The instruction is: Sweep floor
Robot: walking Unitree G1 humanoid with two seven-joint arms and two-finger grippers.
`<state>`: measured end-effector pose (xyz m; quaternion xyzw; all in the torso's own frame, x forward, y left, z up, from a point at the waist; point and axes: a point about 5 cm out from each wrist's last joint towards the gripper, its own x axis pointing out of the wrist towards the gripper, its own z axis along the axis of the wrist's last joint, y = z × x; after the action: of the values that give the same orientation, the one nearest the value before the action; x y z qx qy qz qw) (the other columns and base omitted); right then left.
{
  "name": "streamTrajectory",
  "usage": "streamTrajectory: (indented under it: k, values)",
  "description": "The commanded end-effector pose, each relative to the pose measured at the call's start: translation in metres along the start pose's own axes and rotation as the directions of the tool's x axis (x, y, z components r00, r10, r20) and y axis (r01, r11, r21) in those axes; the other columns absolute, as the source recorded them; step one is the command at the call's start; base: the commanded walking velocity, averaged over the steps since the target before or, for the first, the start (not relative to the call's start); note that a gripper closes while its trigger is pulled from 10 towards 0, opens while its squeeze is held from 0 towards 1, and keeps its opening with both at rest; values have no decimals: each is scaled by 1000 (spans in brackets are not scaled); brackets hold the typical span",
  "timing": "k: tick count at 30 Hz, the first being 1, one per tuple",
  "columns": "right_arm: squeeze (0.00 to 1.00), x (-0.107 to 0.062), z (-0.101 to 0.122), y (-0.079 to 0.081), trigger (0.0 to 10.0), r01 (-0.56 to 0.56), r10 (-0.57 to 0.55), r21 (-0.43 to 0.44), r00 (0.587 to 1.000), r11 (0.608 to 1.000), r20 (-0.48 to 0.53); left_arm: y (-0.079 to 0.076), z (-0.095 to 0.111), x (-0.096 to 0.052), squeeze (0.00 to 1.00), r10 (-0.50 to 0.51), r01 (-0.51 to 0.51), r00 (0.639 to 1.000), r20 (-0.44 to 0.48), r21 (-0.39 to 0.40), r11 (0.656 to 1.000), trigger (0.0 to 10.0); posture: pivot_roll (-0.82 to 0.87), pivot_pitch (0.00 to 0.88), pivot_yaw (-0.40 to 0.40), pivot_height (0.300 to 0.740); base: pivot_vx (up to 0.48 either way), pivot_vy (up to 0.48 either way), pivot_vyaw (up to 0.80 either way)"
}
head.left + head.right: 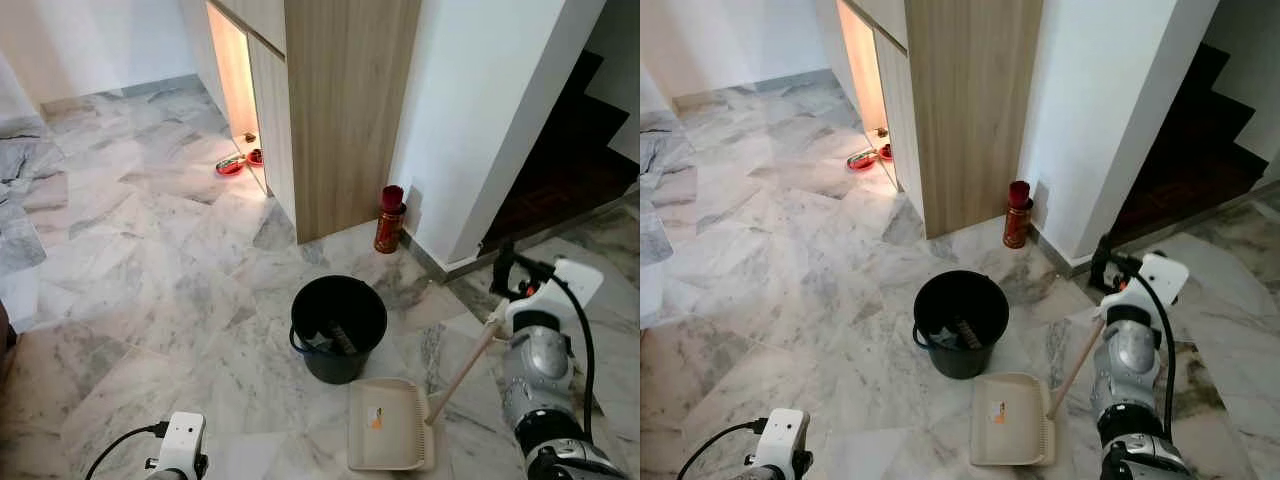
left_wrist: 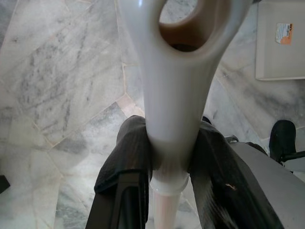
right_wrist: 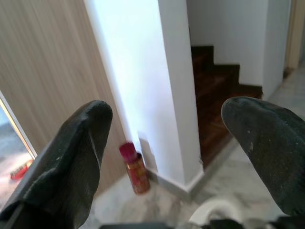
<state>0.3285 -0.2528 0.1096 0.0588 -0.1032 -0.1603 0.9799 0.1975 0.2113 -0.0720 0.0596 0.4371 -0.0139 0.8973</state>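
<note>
Beige dustpan [image 1: 388, 424] lies flat on the marble floor [image 1: 150, 250], just in front of the black bucket [image 1: 338, 327] — its long pale handle [image 1: 462, 372] slants up toward the right hand [image 1: 510, 268]. Right wrist view shows that hand's fingers [image 3: 71, 157] spread wide apart, gripping nothing, with a red can [image 3: 135, 169] by the white wall ahead. Left wrist view adds what the head views miss — left hand [image 2: 167, 162] clamped on a white broom handle [image 2: 174, 95] with a hanging hole.

A home hallway: marble floor [image 1: 150, 260], wood cabinet [image 1: 340, 110], stairs [image 1: 570, 150], slippers [image 1: 238, 163] underneath cabinet.
</note>
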Motion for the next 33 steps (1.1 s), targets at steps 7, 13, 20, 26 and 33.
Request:
streamTrajectory:
  k: [7,13,20,26,33]
  values:
    - [0,-2,-2,-19,10000,135,-137,-75,990,988,-23,7,1,-1,0,17,-17,1000,9,28,999,10000,40,0,39,740,0,0,0]
    - [1000,-8,-6,-35,10000,214,-221,-120,974,969,-42,7,0,-1,0,16,-17,1000,6,31,999,10000,35,0,42,740,0,0,0]
    - [1000,-11,-13,-33,10000,205,-214,-99,973,974,-89,6,0,-1,0,13,-13,1000,7,33,999,10000,37,0,43,740,0,0,0]
    - [0,-13,-26,-24,10000,154,-177,-130,966,979,-188,7,0,-1,0,14,-14,1000,6,35,999,10000,40,0,46,740,0,0,0]
    - [0,-20,-41,-31,10000,183,-232,-183,925,966,-300,9,-1,-2,0,17,-17,1000,4,36,999,10000,42,0,49,740,0,0,0]
